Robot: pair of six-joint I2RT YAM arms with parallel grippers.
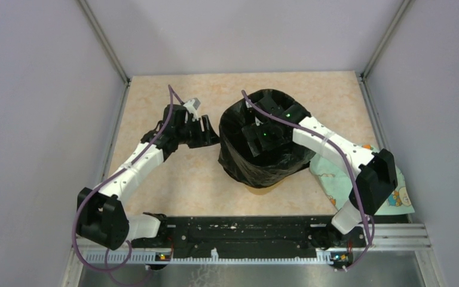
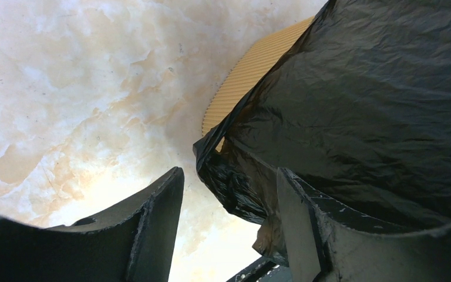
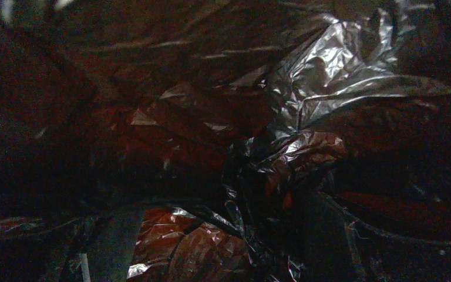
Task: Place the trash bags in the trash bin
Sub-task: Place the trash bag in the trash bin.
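Bag (image 1: pixel 257 164) is draping over the bin (image 1: pixel 263 189) mid-desk (image 1: pixel 173 179) as a liner; right gripper (image 1: pixel 263 135), jaws apart, is reaching inside, likely seating it, while left gripper (image 2: pixel 229 176), jaws apart, is straddling the left hem.

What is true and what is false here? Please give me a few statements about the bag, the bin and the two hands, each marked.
1. The trash bag is draped over the trash bin. True.
2. The right hand reaches down inside the bag-lined bin. True.
3. The left hand is clamped shut. False: its fingers stand apart, at the bag's lower edge on the bin's left side.
4. The patterned cloth lies inside the bin. False: it lies on the table to the right of the bin, partly under the right arm.
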